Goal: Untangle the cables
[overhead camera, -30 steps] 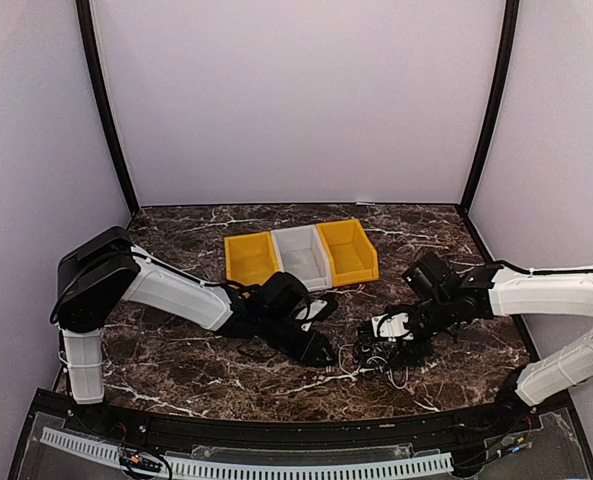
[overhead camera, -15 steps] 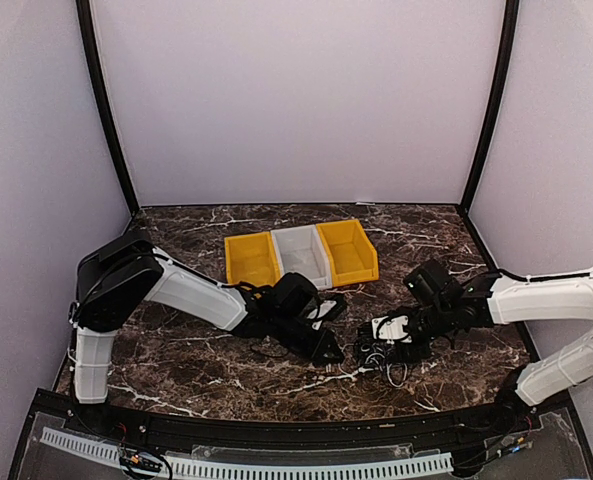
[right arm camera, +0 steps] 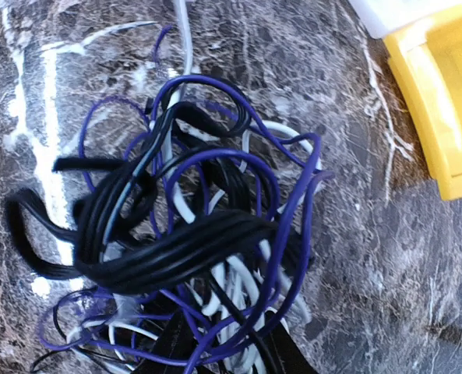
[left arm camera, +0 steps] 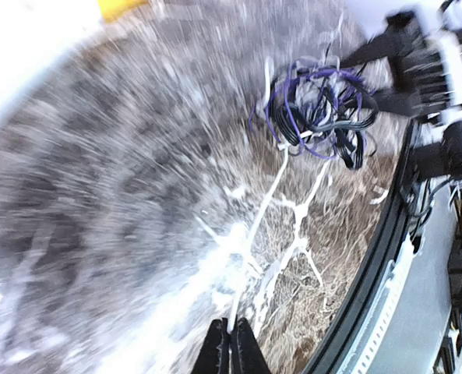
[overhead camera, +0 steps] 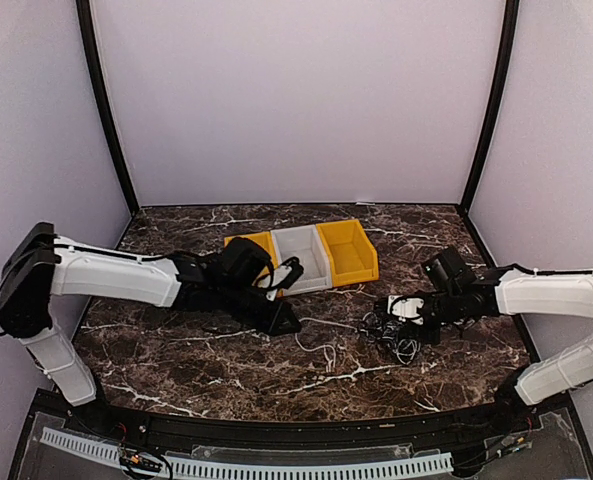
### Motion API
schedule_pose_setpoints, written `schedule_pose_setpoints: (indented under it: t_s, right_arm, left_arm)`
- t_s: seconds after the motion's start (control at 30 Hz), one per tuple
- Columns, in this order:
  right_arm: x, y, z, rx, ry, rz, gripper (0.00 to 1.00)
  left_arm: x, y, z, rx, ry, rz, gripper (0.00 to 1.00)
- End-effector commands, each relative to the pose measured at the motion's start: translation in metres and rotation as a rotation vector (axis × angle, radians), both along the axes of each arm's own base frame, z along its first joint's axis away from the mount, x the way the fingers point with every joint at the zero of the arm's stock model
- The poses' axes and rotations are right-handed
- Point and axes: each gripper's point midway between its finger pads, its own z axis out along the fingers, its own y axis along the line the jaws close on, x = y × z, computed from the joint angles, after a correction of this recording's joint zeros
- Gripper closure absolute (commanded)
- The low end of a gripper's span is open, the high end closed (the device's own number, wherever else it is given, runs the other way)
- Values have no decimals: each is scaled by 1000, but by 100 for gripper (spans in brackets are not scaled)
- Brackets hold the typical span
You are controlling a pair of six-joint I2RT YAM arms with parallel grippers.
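On the right half of the table [overhead camera: 176, 365], the tangle of cables [overhead camera: 396, 337] lies at the right gripper [overhead camera: 401, 318], whose fingers straddle it; whether they grasp it I cannot tell. The left gripper [overhead camera: 284, 322] is clenched, apparently on the white cable [overhead camera: 321, 346]. A tight knot could drag the whole tangle along. Since a second ago, the left arm [overhead camera: 116, 275] has retreated leftward.
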Motion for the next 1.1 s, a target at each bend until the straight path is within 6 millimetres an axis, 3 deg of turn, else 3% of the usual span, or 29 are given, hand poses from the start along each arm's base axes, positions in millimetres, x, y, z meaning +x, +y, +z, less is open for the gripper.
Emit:
schedule_pose_setpoints:
  t_s: [0.0,0.17,0.27,0.4,0.47,0.53,0.63,0.73,1.07]
  right_arm:
    - [5,-15,2,19,3,-53,72]
    - [12,-29,-1,29,18,-114,73]
    - [13,-34,-4,34,24,-135,73]
    - [15,-35,-3,35,24,-142,70]
    - [16,-33,7,47,13,-130,64]
    - [16,-23,34,102,5,-95,51]
    - [16,2,91,232,-46,-15,30]
    - [12,32,121,266,-98,90,22]
    - [19,129,89,232,-31,287,21]
  left_arm:
    - [31,64,63,21,-191,160,100]
    - [50,108,118,62,-358,273,100]
    - [60,128,167,48,-480,352,100]
    - [58,130,207,-12,-541,347,100]
    - [56,125,217,-37,-539,326,100]
    - [53,117,220,-63,-524,294,100]
    - [46,104,211,-80,-473,231,100]
    - [45,102,203,-77,-446,226,100]
    - [44,111,203,-100,-447,280,100]
